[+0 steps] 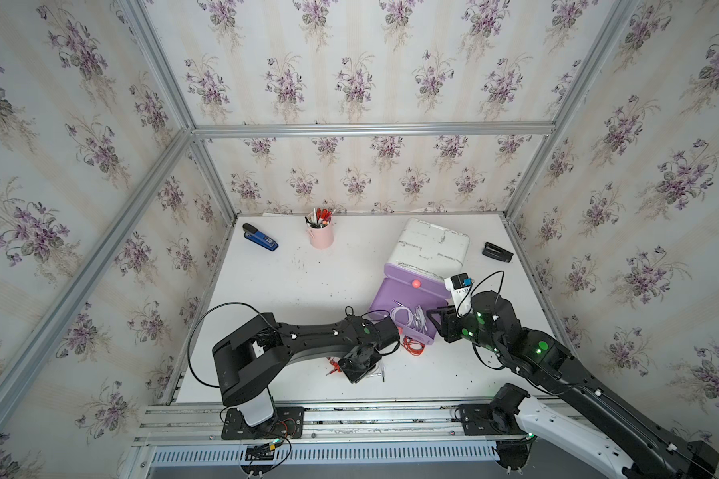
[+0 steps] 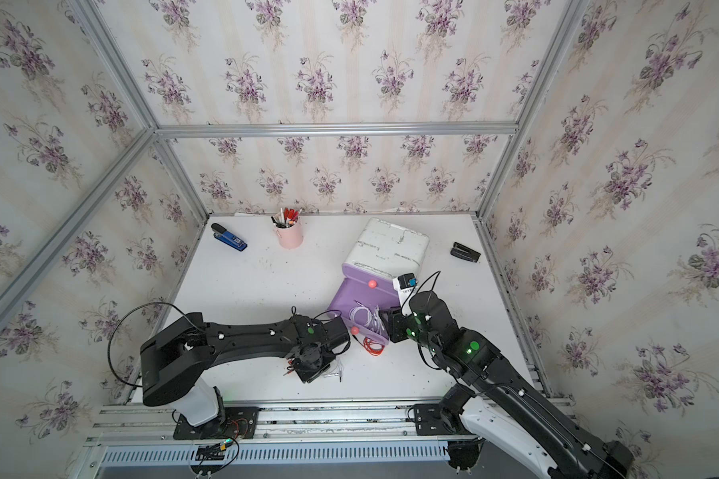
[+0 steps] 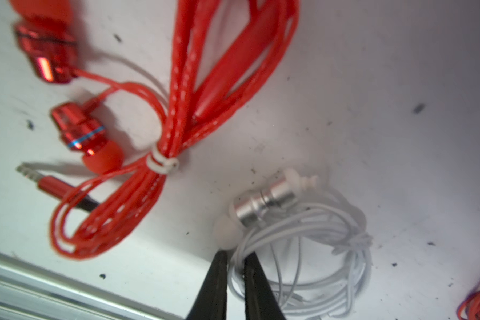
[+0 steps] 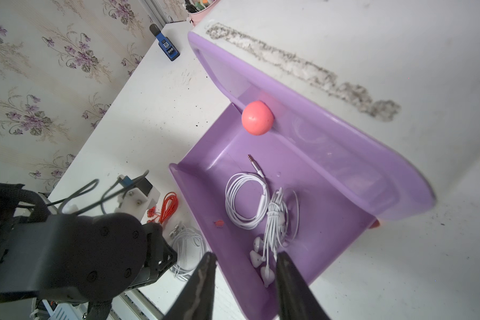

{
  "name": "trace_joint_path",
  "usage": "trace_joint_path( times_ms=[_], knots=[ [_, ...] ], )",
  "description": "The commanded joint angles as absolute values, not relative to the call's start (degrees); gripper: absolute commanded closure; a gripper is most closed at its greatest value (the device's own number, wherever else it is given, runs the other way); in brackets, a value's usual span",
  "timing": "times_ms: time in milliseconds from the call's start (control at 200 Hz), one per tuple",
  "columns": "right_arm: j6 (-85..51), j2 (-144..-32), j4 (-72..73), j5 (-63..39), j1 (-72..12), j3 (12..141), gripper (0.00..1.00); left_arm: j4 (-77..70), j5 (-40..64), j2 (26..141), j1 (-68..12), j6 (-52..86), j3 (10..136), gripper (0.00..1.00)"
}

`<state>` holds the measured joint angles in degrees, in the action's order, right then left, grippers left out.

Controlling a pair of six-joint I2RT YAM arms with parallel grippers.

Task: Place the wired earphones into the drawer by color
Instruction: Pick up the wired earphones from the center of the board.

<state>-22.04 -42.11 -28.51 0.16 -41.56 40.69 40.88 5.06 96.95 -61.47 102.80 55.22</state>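
A white earphones bundle (image 3: 311, 241) lies on the table, and my left gripper (image 3: 237, 259) is closing on its cord loops. Beside it is a tied red earphones bundle (image 3: 172, 133). A second red bundle (image 1: 414, 345) lies by the front of the open purple drawer (image 4: 233, 144). Two white earphones bundles (image 4: 247, 199) lie inside that drawer. My right gripper (image 4: 244, 261) is open and hovers well above the open drawer. In both top views the left gripper (image 2: 328, 373) points down at the table's front.
The drawer belongs to a white cabinet (image 1: 432, 244) whose upper purple drawer, with a pink knob (image 1: 416, 284), is closed. At the back stand a blue stapler (image 1: 260, 240) and a pink pen cup (image 1: 321, 236). A black object (image 1: 497, 251) lies at the back right. An aluminium rail runs along the front.
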Motion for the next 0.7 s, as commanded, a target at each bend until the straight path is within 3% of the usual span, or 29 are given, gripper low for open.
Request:
trace_joint_path(
  times_ms=[0, 180, 475, 694],
  knots=[
    [-21.4, -42.1, -28.7, 0.2, -41.6, 41.2, 0.60, 40.1, 2.9, 96.4, -61.1, 101.1, 54.4, 0.89],
    [-21.4, -42.4, -28.7, 0.2, -41.6, 41.1, 0.60, 38.2, 1.0, 93.5, -60.6, 97.9, 52.8, 0.98],
    [-22.2, -43.3, -27.5, -1.6, -41.6, 41.8, 0.60, 40.7, -0.4, 86.9, -60.3, 93.3, 51.8, 1.00],
    [-24.3, -45.6, -24.0, -6.6, -41.5, 42.6, 0.48, 44.7, -2.9, 77.2, -60.5, 90.0, 50.5, 1.00]
  ],
)
